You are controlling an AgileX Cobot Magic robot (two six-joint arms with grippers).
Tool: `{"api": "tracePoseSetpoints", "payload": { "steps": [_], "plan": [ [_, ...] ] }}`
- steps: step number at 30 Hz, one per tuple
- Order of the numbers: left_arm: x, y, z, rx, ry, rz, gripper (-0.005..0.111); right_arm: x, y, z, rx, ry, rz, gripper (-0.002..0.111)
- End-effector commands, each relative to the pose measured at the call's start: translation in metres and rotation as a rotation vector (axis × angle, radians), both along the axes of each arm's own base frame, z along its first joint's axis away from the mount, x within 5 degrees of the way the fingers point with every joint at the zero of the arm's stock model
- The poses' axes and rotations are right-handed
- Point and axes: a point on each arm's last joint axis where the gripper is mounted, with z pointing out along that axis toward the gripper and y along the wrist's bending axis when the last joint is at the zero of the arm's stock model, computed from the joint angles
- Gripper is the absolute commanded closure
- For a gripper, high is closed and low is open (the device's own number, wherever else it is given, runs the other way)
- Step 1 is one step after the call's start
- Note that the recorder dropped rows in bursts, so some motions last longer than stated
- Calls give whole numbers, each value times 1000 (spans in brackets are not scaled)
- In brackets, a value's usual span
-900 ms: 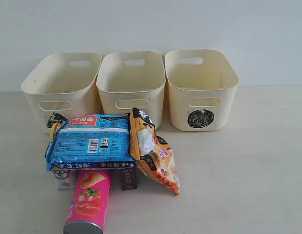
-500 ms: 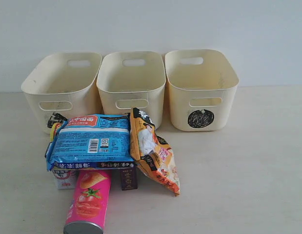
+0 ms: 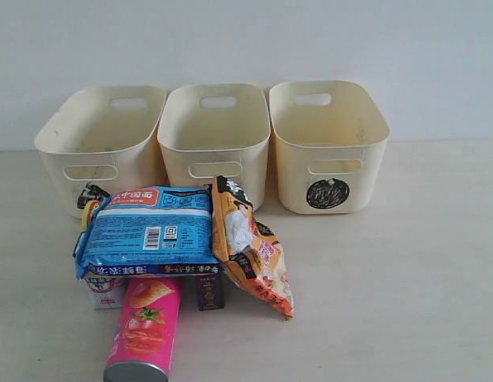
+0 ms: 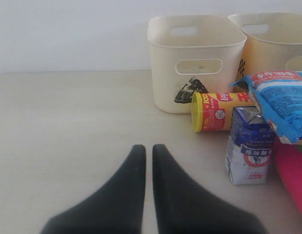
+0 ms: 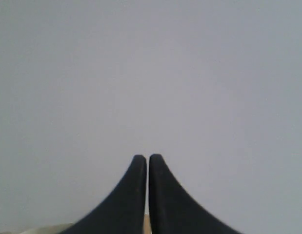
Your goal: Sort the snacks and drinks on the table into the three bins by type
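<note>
The blue crinkly noodle pack [image 3: 146,231] hides most of the yellow-red chip tube [image 3: 88,213] and the tops of the white-and-blue carton [image 3: 105,292] and slim dark purple carton [image 3: 209,292]; the pink chip tube [image 3: 144,326] is cropped

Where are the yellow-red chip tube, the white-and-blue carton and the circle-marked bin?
yellow-red chip tube [image 4: 224,111], left wrist view, on its printed side.
white-and-blue carton [image 4: 249,156], left wrist view, on its front face.
circle-marked bin [image 3: 369,183], exterior view, on its front wall beside the mark.
</note>
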Motion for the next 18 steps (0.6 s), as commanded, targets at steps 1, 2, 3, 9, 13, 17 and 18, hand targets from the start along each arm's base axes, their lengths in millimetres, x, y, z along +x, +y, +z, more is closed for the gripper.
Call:
{"api": "tracePoseSetpoints", "payload": {
  "steps": [1, 2, 3, 9, 13, 17, 18],
  "plan": [
    [0, 0, -1, -5, 0, -5, 102, 25, 3, 17, -52, -27, 15, 108],
    [0, 0, -1, -5, 0, -5, 102, 31, 4, 19, -56, -37, 20, 108],
    [0, 0, -1, -5, 0, -5, 102, 38, 5, 18, -58, -38, 25, 108],
    [0, 0, -1, -5, 0, -5, 102, 81, 7, -1, -105, 53, 34, 108],
    [0, 0, -1, -5, 0, -5, 102, 107, 8, -26, -134, 171, 35, 108],
    [0, 0, -1, -5, 0, -5, 102, 126, 9, -51, -165, 285, 48, 108],
    [0, 0, -1, -5, 0, -5, 102, 129, 9, -55, -164, 297, 51, 108]
  ]
}}
